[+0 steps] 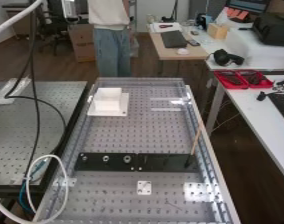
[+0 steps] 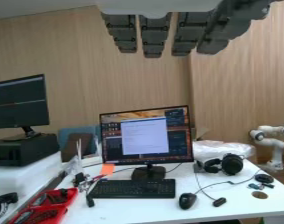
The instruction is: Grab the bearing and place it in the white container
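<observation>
Closest to the camera in your wrist view is the hand (image 2: pixel 154 36), its fingers straight and apart, with a desk (image 2: pixel 142 206) beyond it bearing a screen (image 2: pixel 146 137) and a keyboard (image 2: pixel 132 188). In your high view, take the bench's far end as twelve. Your ring-shaped bearing (image 1: pixel 127 159) sits just off the bench's middle toward eight o'clock, on a black plate (image 1: pixel 117 167), in a row of small metal parts (image 1: pixel 105 159). The white container (image 1: pixel 107 102) stands at eleven, apart from that row. Toward three, you have a thin brown stick (image 1: pixel 195 142) leaning toward one.
</observation>
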Motion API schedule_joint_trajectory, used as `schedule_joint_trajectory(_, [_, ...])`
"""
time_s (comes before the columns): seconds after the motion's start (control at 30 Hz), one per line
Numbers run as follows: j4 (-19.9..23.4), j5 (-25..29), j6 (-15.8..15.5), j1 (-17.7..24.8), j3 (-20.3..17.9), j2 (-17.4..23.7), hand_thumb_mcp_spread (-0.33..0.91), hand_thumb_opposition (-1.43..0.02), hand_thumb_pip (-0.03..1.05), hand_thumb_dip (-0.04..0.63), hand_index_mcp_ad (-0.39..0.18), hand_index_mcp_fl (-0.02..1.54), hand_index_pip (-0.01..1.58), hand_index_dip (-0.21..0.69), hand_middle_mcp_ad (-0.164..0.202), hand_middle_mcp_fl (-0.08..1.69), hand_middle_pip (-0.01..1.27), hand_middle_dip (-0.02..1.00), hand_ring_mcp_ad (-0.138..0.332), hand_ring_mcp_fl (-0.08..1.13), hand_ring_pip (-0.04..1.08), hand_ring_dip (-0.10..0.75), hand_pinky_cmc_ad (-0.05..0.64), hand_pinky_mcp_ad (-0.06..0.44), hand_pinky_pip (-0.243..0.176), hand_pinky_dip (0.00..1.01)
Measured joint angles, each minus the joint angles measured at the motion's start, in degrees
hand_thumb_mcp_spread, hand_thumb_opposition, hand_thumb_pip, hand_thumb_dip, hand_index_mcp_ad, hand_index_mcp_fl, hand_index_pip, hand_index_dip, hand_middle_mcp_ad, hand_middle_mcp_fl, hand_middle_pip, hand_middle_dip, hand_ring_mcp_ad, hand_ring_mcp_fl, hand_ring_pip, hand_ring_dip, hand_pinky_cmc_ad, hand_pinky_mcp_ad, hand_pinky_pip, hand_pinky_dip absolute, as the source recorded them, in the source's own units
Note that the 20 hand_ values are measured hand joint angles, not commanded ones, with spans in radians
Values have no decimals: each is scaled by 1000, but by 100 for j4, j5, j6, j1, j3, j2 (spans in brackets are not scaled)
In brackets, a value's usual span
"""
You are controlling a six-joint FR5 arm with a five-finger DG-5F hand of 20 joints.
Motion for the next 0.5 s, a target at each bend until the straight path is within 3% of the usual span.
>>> schedule_joint_trajectory(0.13, [33,-1,18,-3,-53,34,5,9,21,7,5,21,7,16,26,2,14,28,59,-2,16,19,51,35,-10,17])
schedule_joint_trajectory(0.2, [34,5,21,-3,-60,39,86,-138,169,5,9,21,7,16,16,3,49,24,58,-2,24,19,49,49,-10,37])
schedule_joint_trajectory(0.27, [31,7,22,-6,-65,41,195,-319,291,23,9,24,24,19,16,2,75,49,61,-2,45,21,87,87,-21,77])
schedule_joint_trajectory(0.37, [22,1,27,-8,-66,40,215,-508,290,16,9,23,37,19,19,3,106,80,106,0,51,28,178,162,-31,134])
schedule_joint_trajectory(0.5, [5,-10,29,-13,-56,31,213,-586,309,14,9,23,51,19,19,0,115,99,152,0,66,44,264,230,-61,166])
